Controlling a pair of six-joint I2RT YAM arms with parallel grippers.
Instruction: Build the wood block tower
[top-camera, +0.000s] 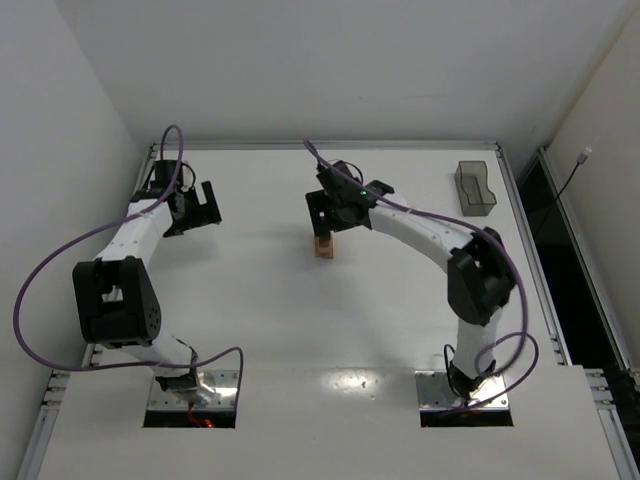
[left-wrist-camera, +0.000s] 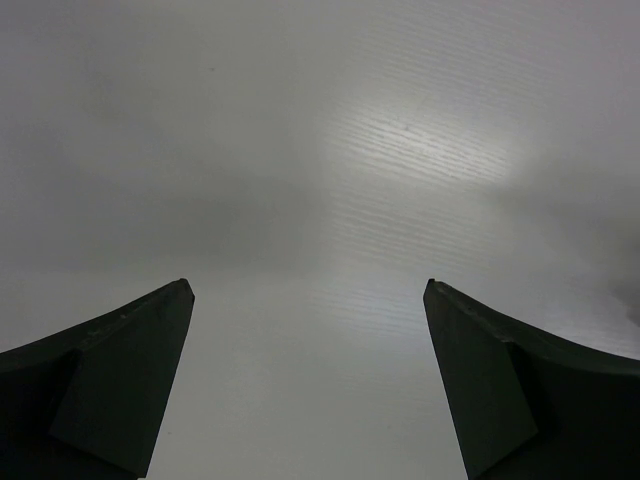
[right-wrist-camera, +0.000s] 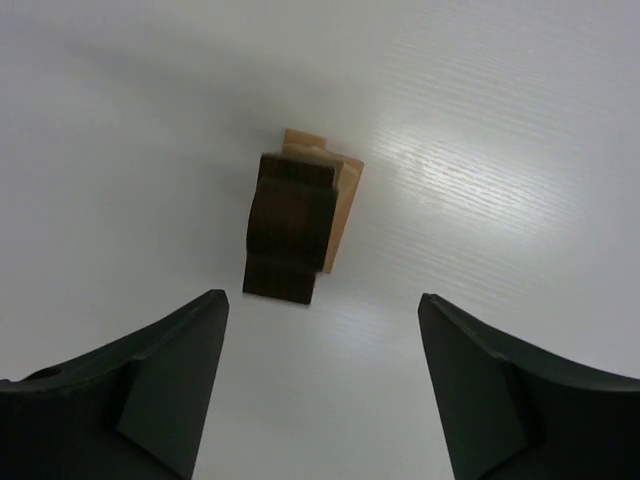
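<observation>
The wood block tower stands near the middle of the white table as a small narrow column. In the right wrist view it shows light tan blocks below and a dark brown arch-shaped block on top. My right gripper hovers just above and behind the tower, open and empty; in its own view the jaws stand wide apart with the tower ahead of them. My left gripper is far left at the back, open and empty, over bare table.
A smoky-grey see-through plastic tray stands at the back right. The table's raised rim runs along the back, with walls close on both sides. Purple cables loop from both arms.
</observation>
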